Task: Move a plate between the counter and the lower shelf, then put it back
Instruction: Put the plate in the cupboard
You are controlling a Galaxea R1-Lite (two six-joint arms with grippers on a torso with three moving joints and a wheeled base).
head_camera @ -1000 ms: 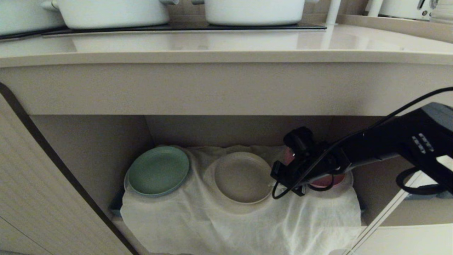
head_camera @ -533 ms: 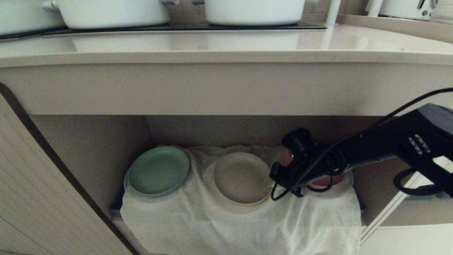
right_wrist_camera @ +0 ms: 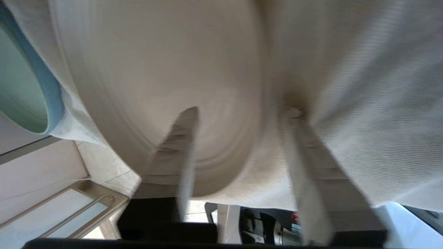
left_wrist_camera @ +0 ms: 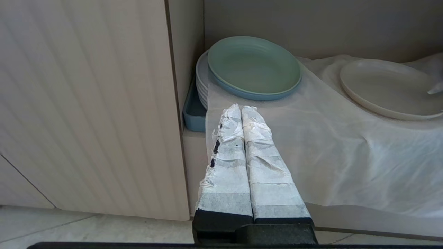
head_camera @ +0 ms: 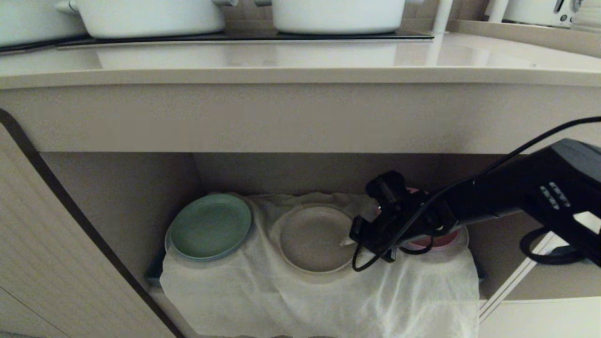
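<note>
The beige plate (head_camera: 312, 238) lies flat on the white cloth of the lower shelf (head_camera: 328, 300), under the counter (head_camera: 300, 61). My right gripper (head_camera: 347, 241) reaches into the niche at the plate's right edge. In the right wrist view the right gripper (right_wrist_camera: 242, 112) is open: one finger lies over the plate (right_wrist_camera: 155, 69), the other over the cloth (right_wrist_camera: 380, 86) outside the rim. It holds nothing. The left gripper (left_wrist_camera: 241, 108) is shut and empty, low in front of the shelf, with the plate (left_wrist_camera: 387, 86) off to one side.
A pale green plate (head_camera: 210, 226) sits on a stack at the shelf's left, over a blue tray (left_wrist_camera: 193, 110). A pink plate (head_camera: 429, 240) is mostly hidden behind my right arm. Three white pots (head_camera: 145, 16) (head_camera: 338, 14) stand on the counter. A cabinet panel (head_camera: 56, 244) flanks the left.
My right gripper has moved left onto the plate's right edge and a white fingertip now shows over the rim. The plate has slid slightly left. The left arm is still.
</note>
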